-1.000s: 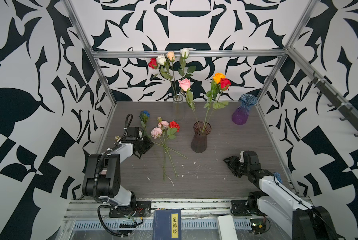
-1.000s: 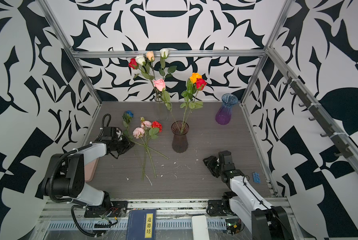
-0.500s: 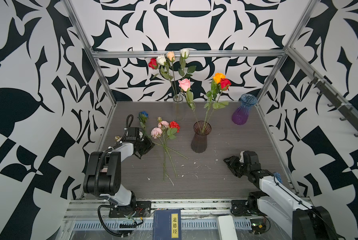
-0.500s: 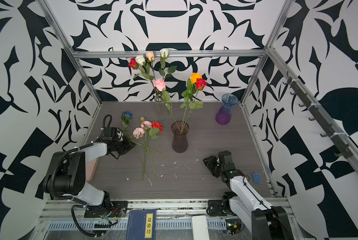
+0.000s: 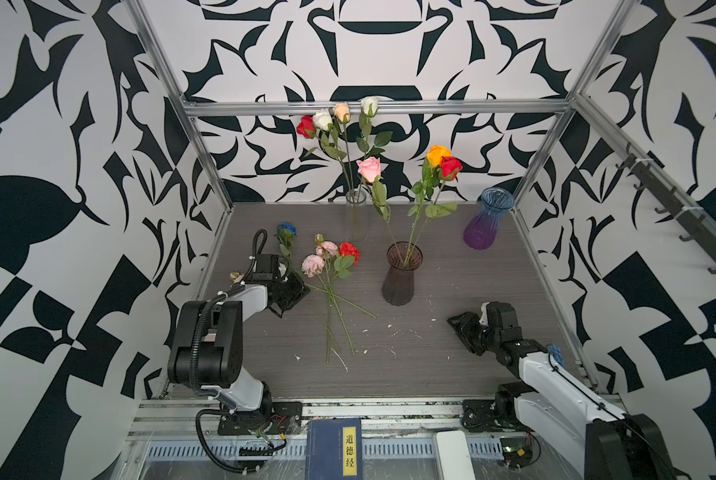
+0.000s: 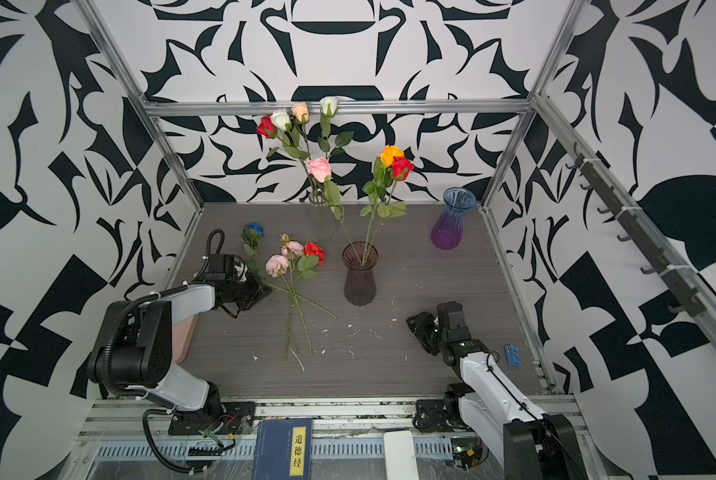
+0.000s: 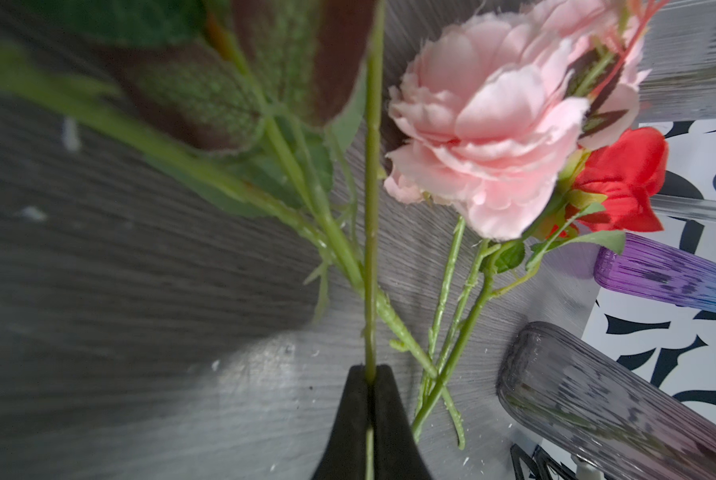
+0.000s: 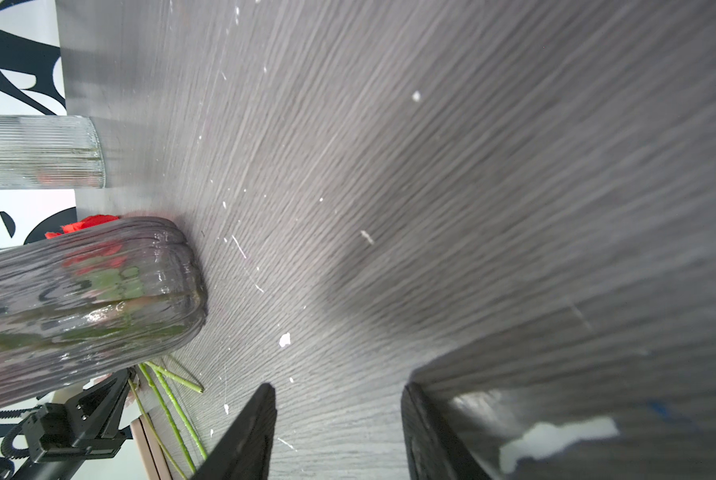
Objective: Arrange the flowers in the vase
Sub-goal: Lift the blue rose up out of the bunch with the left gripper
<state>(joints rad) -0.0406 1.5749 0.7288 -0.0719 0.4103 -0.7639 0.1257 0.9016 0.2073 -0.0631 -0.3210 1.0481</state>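
**Left gripper** (image 7: 370, 374): in the left wrist view I see the jaws clamped together on a thin green stem. In both top views the gripper sits low near the left edge of the table (image 5: 451, 270). The stem of the blue rose (image 5: 286, 229) runs into it, with the bloom lying toward the back left corner.

**Right gripper** (image 8: 338, 388): the jaws are apart with nothing between them. It sits low over the table toward the front right corner.

**Loose flowers** (image 5: 327, 266): I count two pink blooms and one red. They lie flat between the left gripper and the dark vase (image 5: 397, 286), stems crossed, ends toward the front edge.

**Dark vase**: upright, mid-table, holding pink, orange and red roses.

**Clear vase** (image 5: 356, 220): upright at the back edge, holding four roses.

**Purple vase** (image 5: 481, 226): upright near the back right corner.
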